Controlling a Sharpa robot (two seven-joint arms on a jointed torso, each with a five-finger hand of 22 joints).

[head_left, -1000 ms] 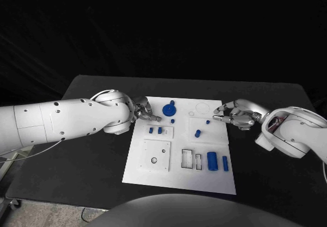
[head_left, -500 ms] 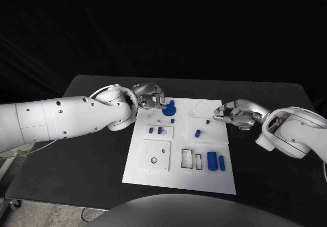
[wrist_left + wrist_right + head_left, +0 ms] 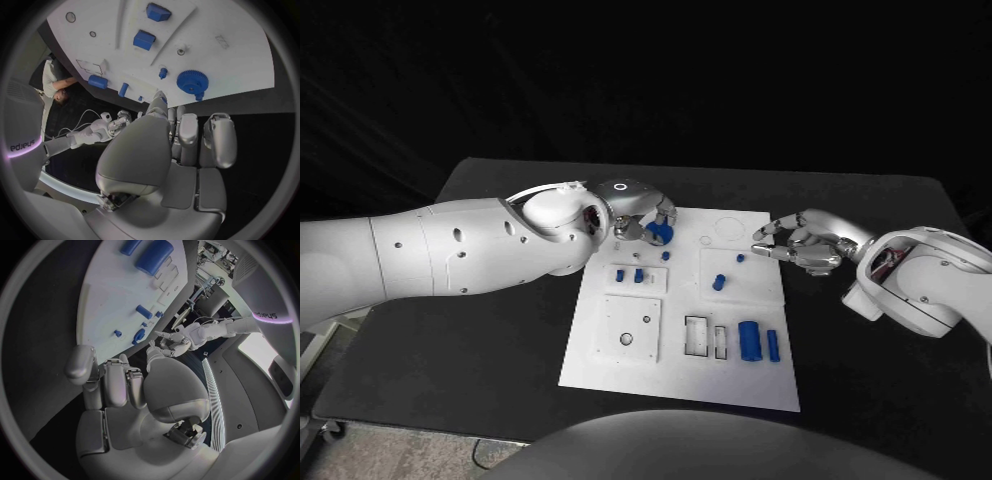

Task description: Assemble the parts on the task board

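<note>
Since the earlier frames the left hand (image 3: 640,215) has swung over the task board's (image 3: 678,380) far edge, covering the blue gear (image 3: 661,232); its hold looks uncertain. Wrist view: fingers (image 3: 187,137) extended, gear (image 3: 192,81) apart. Right hand (image 3: 795,243) hovers curled, empty.

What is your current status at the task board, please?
Left robot hand empty, above blue gear. Right robot hand empty, hovering at task board edge. Nothing in the way.
</note>
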